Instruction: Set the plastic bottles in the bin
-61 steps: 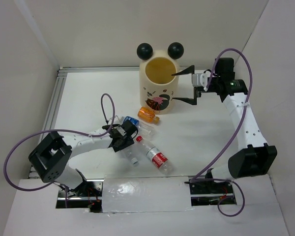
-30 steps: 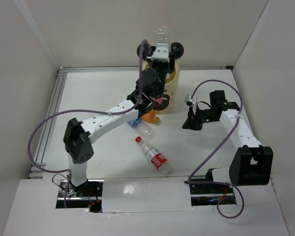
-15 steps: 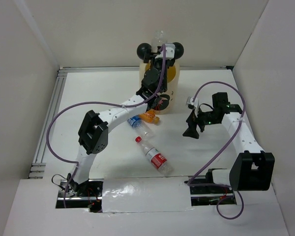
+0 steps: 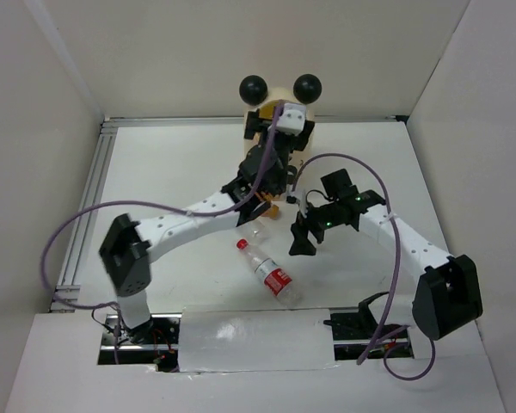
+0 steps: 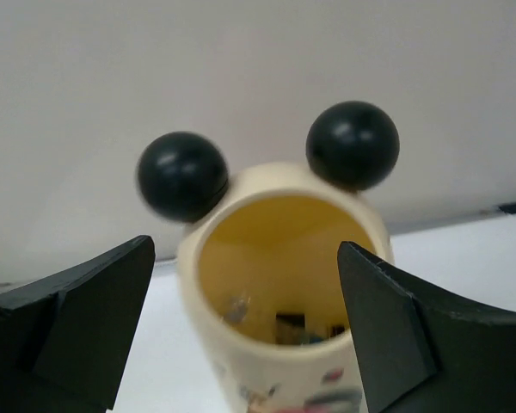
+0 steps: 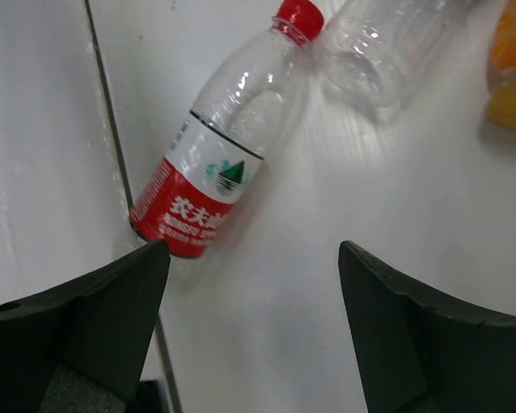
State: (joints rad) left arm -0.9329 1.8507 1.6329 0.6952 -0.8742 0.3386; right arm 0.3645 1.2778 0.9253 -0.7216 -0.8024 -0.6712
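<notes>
You're looking at two arms wearing white shells on their long links and black housings at the joints. The left arm (image 4: 185,222) is carrying a boxy black block (image 4: 125,256) low down and a white box (image 4: 290,117) at its wrist, with a purple cable (image 4: 69,225) looping off it. The right arm (image 4: 404,243) is showing the same black block (image 4: 447,297) and is trailing its own purple cable (image 4: 331,156). Each wrist camera is showing you matte black, wedge-shaped fingers: the left fingers (image 5: 77,327) and the right fingers (image 6: 417,331).
</notes>
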